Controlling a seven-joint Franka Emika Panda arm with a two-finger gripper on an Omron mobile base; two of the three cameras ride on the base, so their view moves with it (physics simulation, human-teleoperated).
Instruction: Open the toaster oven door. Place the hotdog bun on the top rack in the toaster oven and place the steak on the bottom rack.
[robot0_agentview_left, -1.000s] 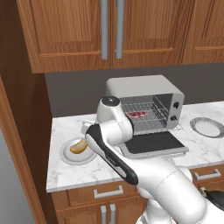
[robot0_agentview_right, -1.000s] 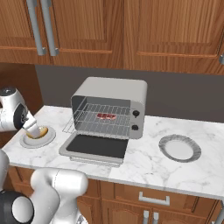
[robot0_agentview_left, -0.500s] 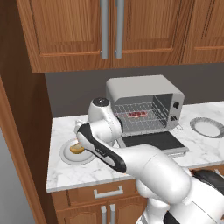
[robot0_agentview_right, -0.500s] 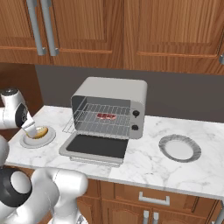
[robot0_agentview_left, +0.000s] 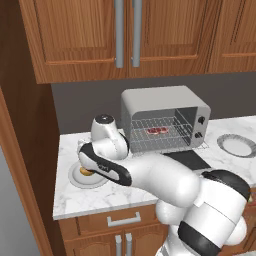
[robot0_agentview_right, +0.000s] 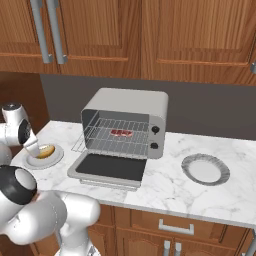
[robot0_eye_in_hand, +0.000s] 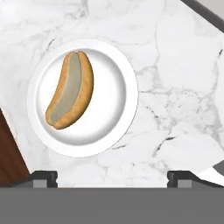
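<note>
The hotdog bun (robot0_eye_in_hand: 70, 96) lies on a white plate (robot0_eye_in_hand: 119, 131) at the counter's left end, split side up. My gripper (robot0_eye_in_hand: 112, 177) hangs open above the plate, with the bun ahead of the fingertips and nothing between them. From the right base view the gripper (robot0_agentview_right: 34, 150) sits just over the bun (robot0_agentview_right: 46, 150). The toaster oven (robot0_agentview_left: 165, 117) stands with its door (robot0_agentview_left: 187, 160) folded down flat. The steak (robot0_agentview_left: 156, 131) rests on a wire rack (robot0_agentview_right: 112, 140) inside; I cannot tell which rack it is.
An empty grey plate (robot0_agentview_right: 205, 169) sits on the marble counter right of the oven. Wooden cabinets (robot0_agentview_left: 125, 35) hang above. A dark wood panel (robot0_agentview_left: 20, 150) borders the counter on the left. My arm's body (robot0_agentview_left: 165, 180) hides part of the counter front.
The arm has swung left and settled over the bun's plate. The jaws stayed open; oven, steak and bun have not moved.
</note>
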